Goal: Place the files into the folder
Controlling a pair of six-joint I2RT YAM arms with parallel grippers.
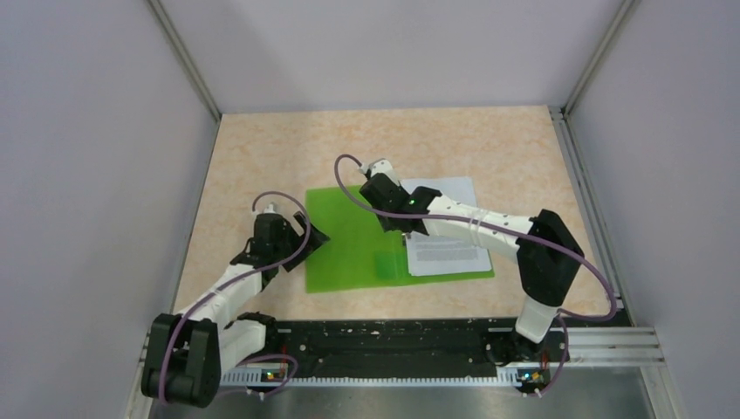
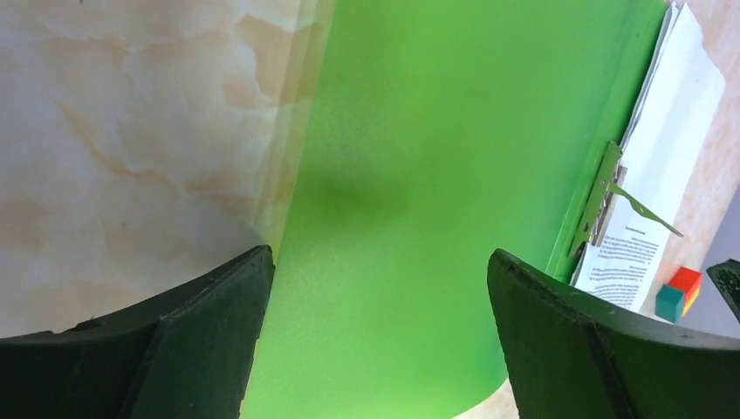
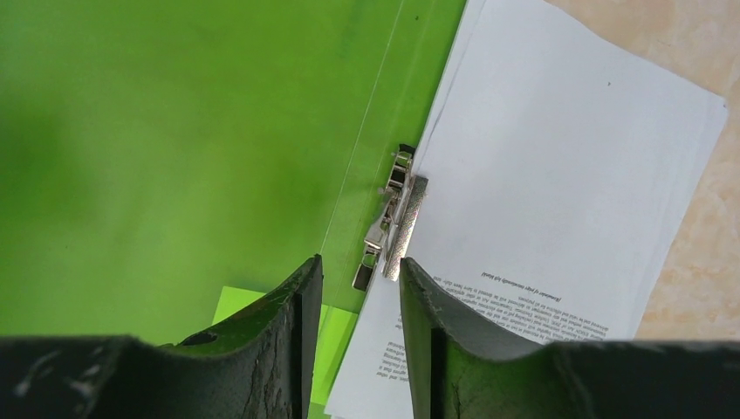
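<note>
The green folder (image 1: pixel 353 240) lies open on the table. The files (image 1: pixel 445 227), a stack of white sheets with printed text, lie on its right half under the metal clip (image 3: pixel 393 218) by the spine. My right gripper (image 3: pixel 359 271) hangs over the spine just short of the clip, its jaws a narrow gap apart and holding nothing; it also shows in the top view (image 1: pixel 405 236). My left gripper (image 1: pixel 311 231) is wide open and empty over the folder's left flap (image 2: pixel 393 192), near the flap's left edge. The files also show in the left wrist view (image 2: pixel 663 175).
A paler green patch (image 1: pixel 385 264) sits on the folder's near part by the spine. A small red and green block (image 2: pixel 681 292) shows beyond the files in the left wrist view. Grey walls (image 1: pixel 105 175) and metal rails enclose the table on three sides.
</note>
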